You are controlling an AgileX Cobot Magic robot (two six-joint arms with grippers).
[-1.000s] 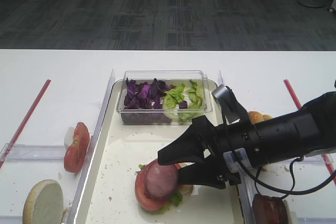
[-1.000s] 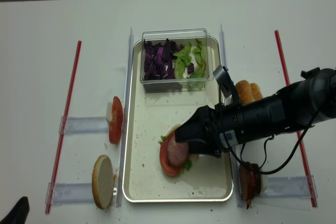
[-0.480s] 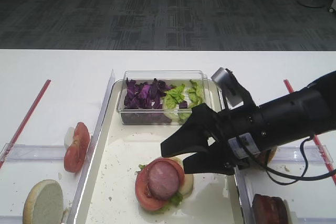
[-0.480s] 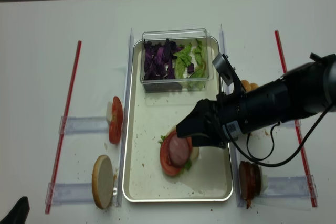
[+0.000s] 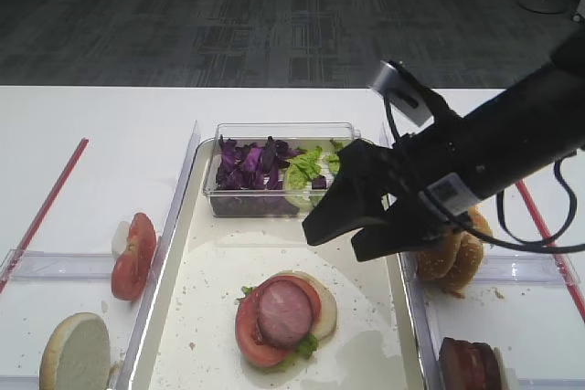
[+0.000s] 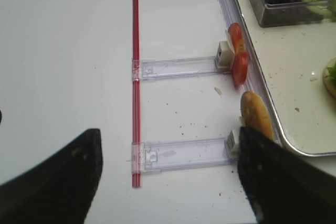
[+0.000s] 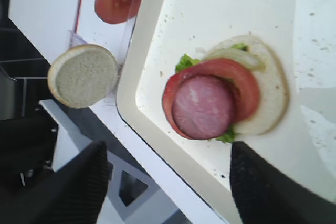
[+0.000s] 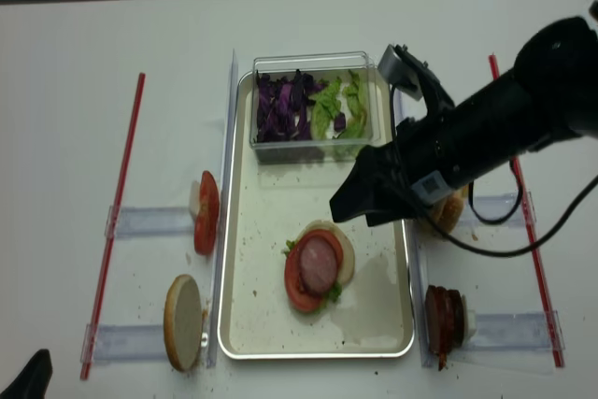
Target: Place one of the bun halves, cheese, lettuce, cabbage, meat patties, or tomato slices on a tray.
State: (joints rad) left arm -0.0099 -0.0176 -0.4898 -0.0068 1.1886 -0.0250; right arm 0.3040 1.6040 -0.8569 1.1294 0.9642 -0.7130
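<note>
Where the front high view looks down on the white table, large cream-coloured rectangular metal tray (image 5: 187,312) with crumbs, bearing a stack: pale cut bun half (image 5: 322,303), glossy red tomato slice (image 5: 249,328), green lettuce leaf (image 5: 304,347) and, topmost, round pinkish-brown meat patty (image 5: 284,312). Above and right of the stack, black right gripper (image 5: 343,230), jaws spread wide, empty, clear of the food. Behind it, small clear plastic box (image 5: 283,131) with dark purple shredded cabbage (image 5: 249,163) beside more crinkly lettuce. Partly hidden behind the black arm, golden sesame bun tops (image 5: 452,258). At lower right, more dark-rimmed patties (image 5: 470,364). Left of the tray, upright tomato slices (image 5: 133,256) and a pale-faced bun half (image 5: 76,352); thin red strips (image 5: 44,211) on either flank.

From the right wrist view, same patty (image 7: 203,106) on tomato on bun, near the tray's rounded corner (image 7: 128,95); two dark blurred fingers (image 7: 79,184) wide apart, nothing between.

From the left wrist view, left gripper (image 6: 168,177) with dark fingers wide apart, empty, over bare table; clear plastic brackets (image 6: 178,67) and a bun half on edge (image 6: 256,115) ahead.

From the overhead view, right gripper (image 8: 360,205) just above-right of the stack, blocking part of the tray's right rim (image 8: 410,320).

No readable writing anywhere.
</note>
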